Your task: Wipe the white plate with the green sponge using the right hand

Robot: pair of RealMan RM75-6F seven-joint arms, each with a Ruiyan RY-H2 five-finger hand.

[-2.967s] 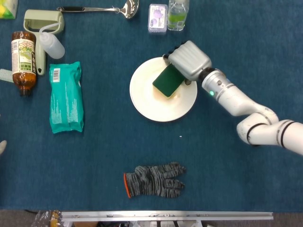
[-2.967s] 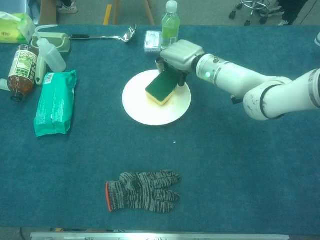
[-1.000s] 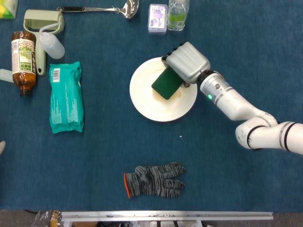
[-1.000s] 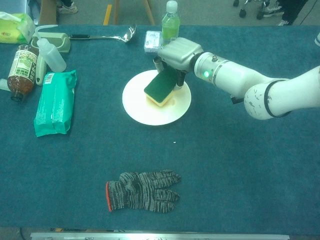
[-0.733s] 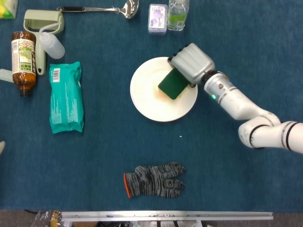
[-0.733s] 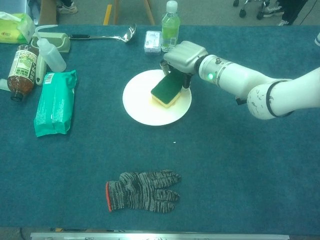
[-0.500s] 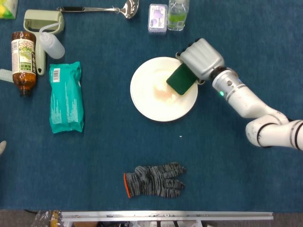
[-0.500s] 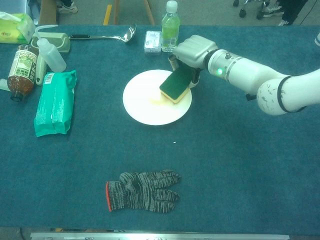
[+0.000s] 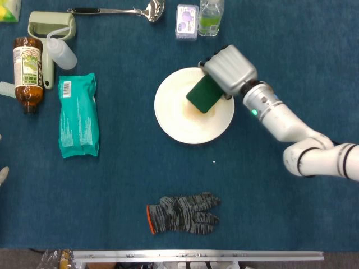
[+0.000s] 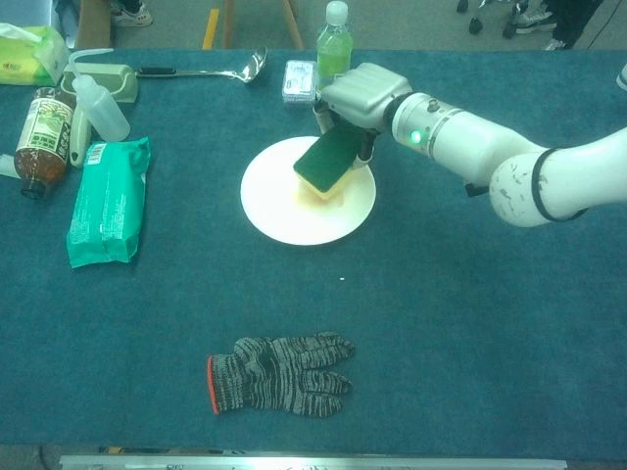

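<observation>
A round white plate point(image 9: 175, 120) point(image 10: 279, 213) lies mid-table on the blue cloth. My right hand point(image 9: 229, 69) point(image 10: 361, 95) hovers over its upper right part and grips the green sponge point(image 9: 203, 94) point(image 10: 327, 159), green side up, yellow underside down. The sponge is tilted, with its lower edge touching the plate's surface. A faint yellowish smear shows on the plate beside the sponge. The tip of my left hand shows at the left edge of the head view.
A grey knit glove point(image 9: 182, 213) point(image 10: 278, 374) lies near the front edge. A teal wipes pack point(image 9: 78, 115), a brown bottle point(image 9: 28, 73), a squeeze bottle point(image 9: 60, 51) and a lint roller point(image 9: 49, 25) sit at left. A ladle point(image 9: 120, 10), a small box point(image 9: 187, 22) and a water bottle point(image 10: 333, 49) line the back.
My right hand swept the sponge to the plate's right rim, then back left toward the plate's upper middle. The sponge now sits more tilted. Nothing else moved.
</observation>
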